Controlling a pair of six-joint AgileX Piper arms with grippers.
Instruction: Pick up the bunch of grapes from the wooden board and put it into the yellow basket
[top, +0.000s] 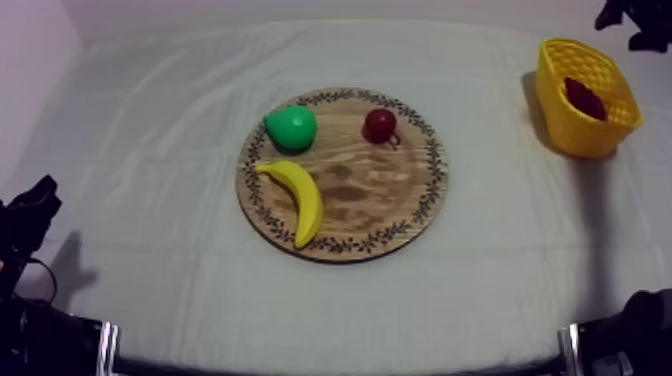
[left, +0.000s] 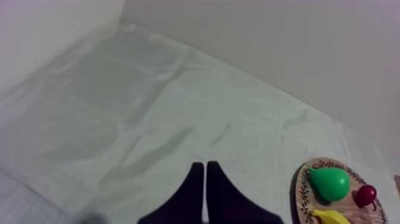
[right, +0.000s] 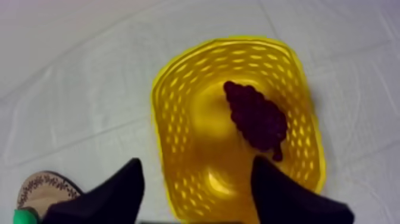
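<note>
Bunch of grapes (top: 585, 98) (right: 257, 119): inside the yellow basket (top: 590, 140) (right: 178, 119), lying off-centre on its floor, close to one side wall. Nothing else in the basket.

Basket: far right of the desk (top: 150, 150), upright, mouth up, near the desk's right edge, well apart from the wooden board (top: 370, 190) (right: 41, 184).

Board: mid-desk, carries three items, none touching another:
- pear (top: 291, 127) (left: 329, 183), far left part of the board
- small red fruit (top: 380, 125) (left: 365, 194), far side, right of the pear
- banana (top: 300, 195) (left: 329, 217), near left, curved along the rim

The near right part of the board is bare wood.

Right gripper (right: 198, 164): above the basket, jaws released and spread wide, with nothing between them. The basket's mouth sits in the gap and the grapes lie below, apart from both fingers (right: 119, 190). In the top view the right arm (top: 648, 40) comes in at the far right corner, over the basket.

Left gripper (left: 205, 168): jaws clenched together into a narrow wedge, holding nothing. It sits low at the near left of the desk, over plain cloth, with the board off to its right.

Room: a wide stretch of cloth lies between the board and the desk's left edge, and another strip between the board and the basket. The far edge of the desk meets the wall. The basket sits tight to the right edge with little margin.
</note>
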